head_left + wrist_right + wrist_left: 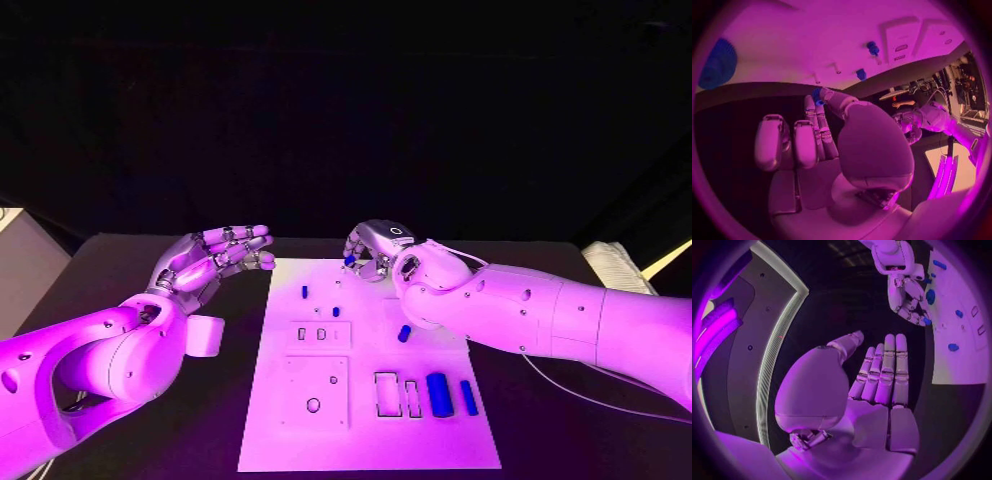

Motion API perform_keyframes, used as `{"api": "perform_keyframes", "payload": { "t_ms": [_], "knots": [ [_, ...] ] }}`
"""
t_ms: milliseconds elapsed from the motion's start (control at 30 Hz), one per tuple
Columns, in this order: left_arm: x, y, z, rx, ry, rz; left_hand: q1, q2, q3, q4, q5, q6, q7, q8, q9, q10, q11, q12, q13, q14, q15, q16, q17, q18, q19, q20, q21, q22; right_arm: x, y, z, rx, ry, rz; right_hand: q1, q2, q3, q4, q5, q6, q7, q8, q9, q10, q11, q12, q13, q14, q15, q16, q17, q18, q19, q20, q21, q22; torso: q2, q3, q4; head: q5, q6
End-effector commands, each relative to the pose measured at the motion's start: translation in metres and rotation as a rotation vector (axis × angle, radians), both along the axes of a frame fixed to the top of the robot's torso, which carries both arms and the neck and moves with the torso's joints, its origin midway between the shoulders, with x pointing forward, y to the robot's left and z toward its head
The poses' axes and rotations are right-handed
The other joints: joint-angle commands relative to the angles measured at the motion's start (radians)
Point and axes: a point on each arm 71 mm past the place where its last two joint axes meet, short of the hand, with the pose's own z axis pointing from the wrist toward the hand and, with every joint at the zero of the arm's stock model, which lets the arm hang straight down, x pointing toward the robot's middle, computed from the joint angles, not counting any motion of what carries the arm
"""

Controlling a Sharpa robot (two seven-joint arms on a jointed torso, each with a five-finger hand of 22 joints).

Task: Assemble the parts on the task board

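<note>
Nearest the lower edge of the head view, the task board (289, 440) lay flat on the black desk (548, 440), and on its lower right a large blue cylinder (440, 394) rested beside a thinner blue peg (469, 397), next to two upright rectangular slots. Toward the middle of the frame a small blue piece (405, 333) lay loose on the board, and two more small blue pegs (336, 311) stood or lay in its upper left part.

Left of centre, off the board's left edge, the left robot hand (216, 258) hovered released, fingers partly curled and close together, holding nothing; its wrist view showed the bare palm.

At the board's far edge, upper centre of the frame, the right robot hand (378, 248) was curled over a tiny blue part (349, 260), which looked pinched between thumb and a fingertip; the right wrist view showed that blue tip (817, 95) at the fingers' ends.

By my judgement these parts were light, rigid and smooth plastic, likely slippery against metal fingers and quick to roll if dropped. The pegs were best taken across their sides near the middle, leaving one end free for its hole.
</note>
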Motion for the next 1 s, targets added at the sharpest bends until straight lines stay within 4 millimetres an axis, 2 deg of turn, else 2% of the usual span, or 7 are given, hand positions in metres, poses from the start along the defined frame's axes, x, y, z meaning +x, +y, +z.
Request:
{"api": "perform_keyframes", "payload": {
  "t_ms": [33, 200, 600, 800, 1000],
  "knots": [
    [-0.0006, -0.0033, 0.0023, -0.015, -0.008, -0.024, -0.006, 0.004, 0.002, 0.005, 0.001, -0.004, 0.018, -0.003, 0.001, -0.006, 0.0, 0.005, 0.001, -0.007, 0.002, 0.001, 0.001, -0.006, -0.009, 0.0, 0.006, 0.001, 0.003, 0.0015, -0.0052, -0.044, 0.025, -0.015, 0.008, 0.008, 0.007, -0.002, 0.003, -0.003, 0.003, 0.004, 0.017, 0.006, -0.002, -0.004, 0.001, 0.033, -0.003, 0.005, -0.001, -0.01, -0.004, -0.002, -0.004, -0.001, 0.004, -0.0028, 0.0064, -0.001, -0.002],
    [-0.0003, -0.0034, 0.0035, -0.014, -0.01, -0.024, -0.006, 0.004, 0.002, 0.005, 0.001, -0.004, 0.018, -0.003, 0.001, -0.006, 0.0, 0.005, 0.001, -0.007, 0.002, 0.001, 0.001, -0.006, -0.009, 0.0, 0.006, 0.001, 0.0047, 0.0027, -0.0088, -0.054, 0.035, -0.02, 0.007, 0.007, 0.007, -0.002, 0.003, -0.003, 0.003, 0.004, 0.017, 0.006, -0.002, -0.004, 0.001, 0.033, -0.003, 0.005, -0.002, -0.01, -0.004, -0.002, -0.004, -0.001, 0.008, -0.0047, 0.0117, -0.006, 0.0],
    [0.0006, -0.0035, 0.0062, -0.014, -0.015, -0.023, -0.005, 0.003, 0.003, 0.004, 0.001, -0.004, 0.018, -0.003, 0.002, -0.006, 0.0, 0.005, 0.001, -0.008, 0.002, 0.001, 0.002, -0.006, -0.01, 0.0, 0.007, 0.002, 0.0069, 0.0075, -0.0117, -0.062, 0.041, -0.022, 0.006, 0.006, 0.007, -0.002, 0.003, -0.004, 0.003, 0.004, 0.018, 0.006, -0.002, -0.005, 0.001, 0.032, -0.003, 0.005, -0.003, -0.009, -0.005, -0.002, -0.006, -0.002, 0.01, -0.0064, 0.0146, -0.008, 0.0],
    [0.0008, -0.0033, 0.0073, -0.013, -0.017, -0.023, -0.005, 0.003, 0.003, 0.004, 0.001, -0.004, 0.018, -0.003, 0.002, -0.006, 0.0, 0.005, 0.001, -0.008, 0.002, 0.001, 0.002, -0.006, -0.01, 0.0, 0.007, 0.002, 0.0086, 0.0072, -0.0119, -0.063, 0.038, -0.029, 0.005, 0.006, 0.007, -0.002, 0.003, -0.004, 0.004, 0.004, 0.019, 0.006, -0.002, -0.005, 0.001, 0.032, -0.003, 0.005, -0.003, -0.009, -0.005, -0.002, -0.007, -0.004, 0.011, -0.0058, 0.0143, -0.006, 0.0],
    [0.0009, -0.0032, 0.0082, -0.013, -0.018, -0.024, -0.005, 0.003, 0.003, 0.004, 0.001, -0.004, 0.018, -0.003, 0.002, -0.006, 0.0, 0.005, 0.001, -0.008, 0.002, 0.001, 0.002, -0.006, -0.01, 0.0, 0.007, 0.002, 0.0097, 0.0089, -0.0124, -0.067, 0.04, -0.027, 0.005, 0.006, 0.007, -0.002, 0.003, -0.004, 0.004, 0.004, 0.019, 0.006, -0.002, -0.005, 0.001, 0.032, -0.003, 0.005, -0.003, -0.009, -0.005, -0.002, -0.007, -0.004, 0.011, -0.0071, 0.0141, -0.006, 0.002]
  ]
}}
